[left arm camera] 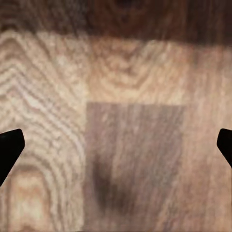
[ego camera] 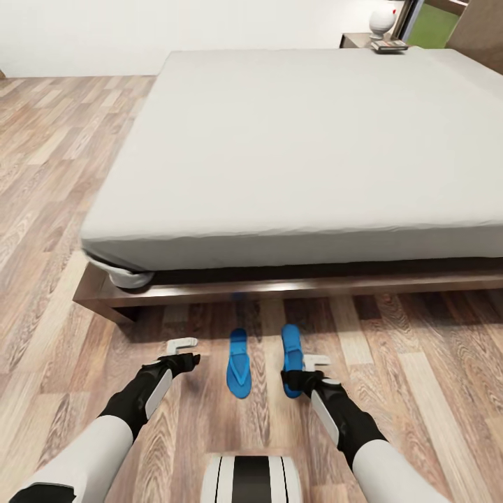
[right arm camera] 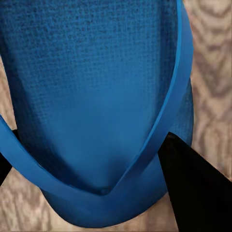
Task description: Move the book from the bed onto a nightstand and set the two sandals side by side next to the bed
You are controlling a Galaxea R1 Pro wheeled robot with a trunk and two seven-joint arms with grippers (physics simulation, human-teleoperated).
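You are at the long side of the bed (ego camera: 293, 140), working on the sandal step, with both arms reaching down over the plank floor (ego camera: 56, 209). The two blue sandals lie on the floor just in front of the bed frame, near each other and roughly parallel: the left sandal (ego camera: 238, 363) sits at about 12 o'clock from the robot's base, and the right sandal (ego camera: 292, 353) at about 1 o'clock, slightly further toward the bed. Your right gripper (ego camera: 307, 374) is at the near end of the right sandal; in the right wrist view the sandal (right arm camera: 96, 96) is very close under the camera, its thin strap running past a dark finger (right arm camera: 198, 188), but whether the fingers are clamped on it or just beside it cannot be told. Your left gripper (ego camera: 183, 351) hovers over bare floor at about 11 o'clock, its fingers (left arm camera: 9, 150) spread wide apart with nothing between them. At the far corner, at about 1 o'clock beyond the mattress, something flat that may be the book (ego camera: 389, 46) rests on the nightstand (ego camera: 356, 40) beside a white round object (ego camera: 381, 21); it is too small to be sure. Judging from this, the pair looks close to side by side, so the next move calls for settling the right sandal level with the left one and freeing the right gripper without dragging the strap.
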